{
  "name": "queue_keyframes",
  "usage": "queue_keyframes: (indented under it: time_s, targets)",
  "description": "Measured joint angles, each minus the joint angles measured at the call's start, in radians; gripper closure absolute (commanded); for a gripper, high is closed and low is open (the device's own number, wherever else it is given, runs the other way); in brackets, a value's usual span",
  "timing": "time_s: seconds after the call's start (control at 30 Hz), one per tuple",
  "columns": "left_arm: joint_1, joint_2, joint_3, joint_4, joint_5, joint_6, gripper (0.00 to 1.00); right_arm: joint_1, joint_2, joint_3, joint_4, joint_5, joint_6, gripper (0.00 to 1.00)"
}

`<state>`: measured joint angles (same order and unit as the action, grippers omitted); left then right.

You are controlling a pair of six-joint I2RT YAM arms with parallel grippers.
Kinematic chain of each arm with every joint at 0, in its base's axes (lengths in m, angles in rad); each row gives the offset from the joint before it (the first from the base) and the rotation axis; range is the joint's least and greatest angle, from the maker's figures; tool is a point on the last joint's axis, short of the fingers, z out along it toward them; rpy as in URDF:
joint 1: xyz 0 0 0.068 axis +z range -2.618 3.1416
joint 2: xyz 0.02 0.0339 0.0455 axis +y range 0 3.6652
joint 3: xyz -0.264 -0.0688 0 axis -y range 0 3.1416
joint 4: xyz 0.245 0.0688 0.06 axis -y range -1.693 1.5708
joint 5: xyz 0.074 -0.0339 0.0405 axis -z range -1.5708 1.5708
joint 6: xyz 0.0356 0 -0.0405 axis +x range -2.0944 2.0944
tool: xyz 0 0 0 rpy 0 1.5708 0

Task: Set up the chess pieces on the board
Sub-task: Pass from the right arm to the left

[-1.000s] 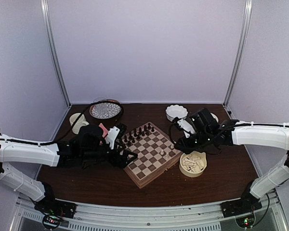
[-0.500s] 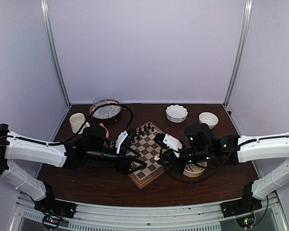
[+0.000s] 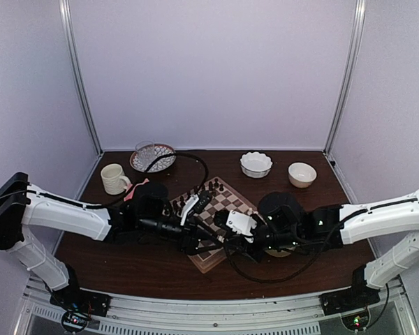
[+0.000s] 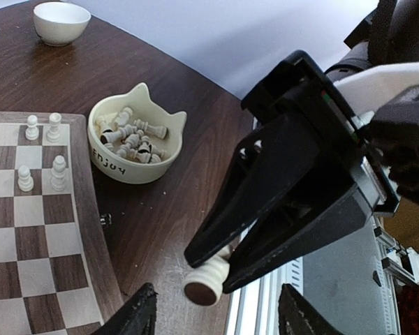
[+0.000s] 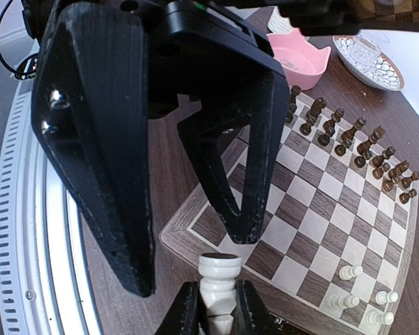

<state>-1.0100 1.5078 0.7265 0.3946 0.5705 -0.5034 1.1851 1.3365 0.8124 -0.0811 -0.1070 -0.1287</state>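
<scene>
Fingers of the right gripper (image 5: 211, 317) were clamped on a cream chess piece (image 5: 218, 283) just over the near corner of the board (image 5: 178, 234). The left gripper (image 5: 192, 255) faced it close by, jaws spread wide with nothing in them. Four cream pieces (image 4: 42, 150) stood clustered by the board's right edge, dark pieces (image 5: 349, 139) lined the far-left edge in two rows, and a cat-eared bowl (image 4: 136, 167) just right of the board held a pile more of the cream ones.

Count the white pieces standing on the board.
4 white pieces, near the board's corner beside the cat-eared bowl: two along the edge, two further in. Others may be hidden.
</scene>
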Motion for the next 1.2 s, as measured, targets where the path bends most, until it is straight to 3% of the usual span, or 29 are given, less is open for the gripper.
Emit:
queue_keyframes:
  time_s: [0.17, 0.67, 0.83, 0.93, 1.2]
  targets:
    - [-0.013, 0.015, 0.013, -0.003, 0.02, -0.003, 0.54, 0.029, 0.022, 0.0, 0.0, 0.034, -0.019, 0.83]
    - [-0.013, 0.039, 0.053, -0.013, 0.037, -0.003, 0.61, 0.044, -0.018, -0.012, 0.012, 0.095, -0.034, 0.81]
    - [-0.012, 0.048, 0.056, -0.021, 0.039, -0.004, 0.75, 0.044, -0.024, -0.02, 0.015, 0.106, -0.034, 0.81]
    - [-0.011, 0.051, 0.058, -0.029, 0.039, -0.004, 0.77, 0.046, -0.024, -0.021, 0.012, 0.108, -0.034, 0.8]
    - [-0.011, 0.056, 0.066, -0.043, 0.044, -0.003, 0.88, 0.049, -0.033, -0.035, 0.021, 0.117, -0.034, 0.67]
